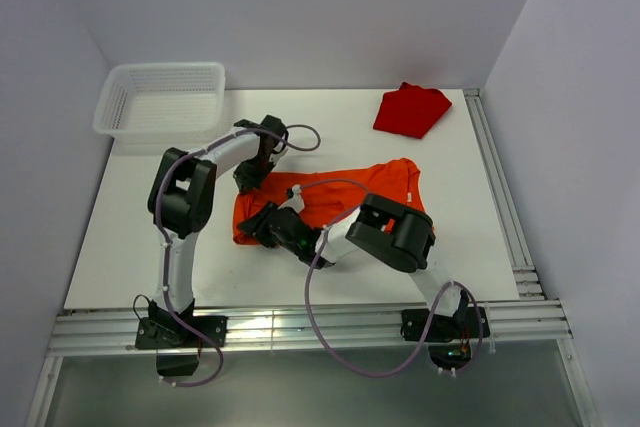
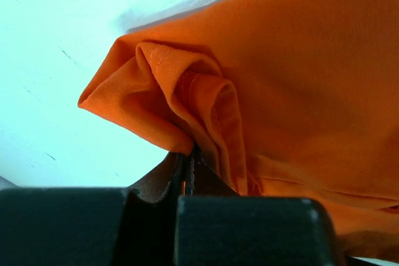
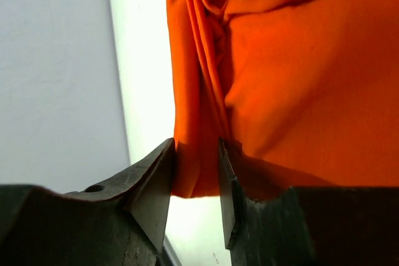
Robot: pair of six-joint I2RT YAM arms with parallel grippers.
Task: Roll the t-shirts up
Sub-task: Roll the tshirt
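The orange t-shirt [image 1: 385, 187] lies in the middle of the bench [image 1: 120, 237], with its long side running left to right. The left end effector [image 2: 187, 161] is squeezed almost closed on a fold at the shirt's far left corner. The right end effector [image 3: 196, 160] is partly open around a thicker fold at the near left corner.
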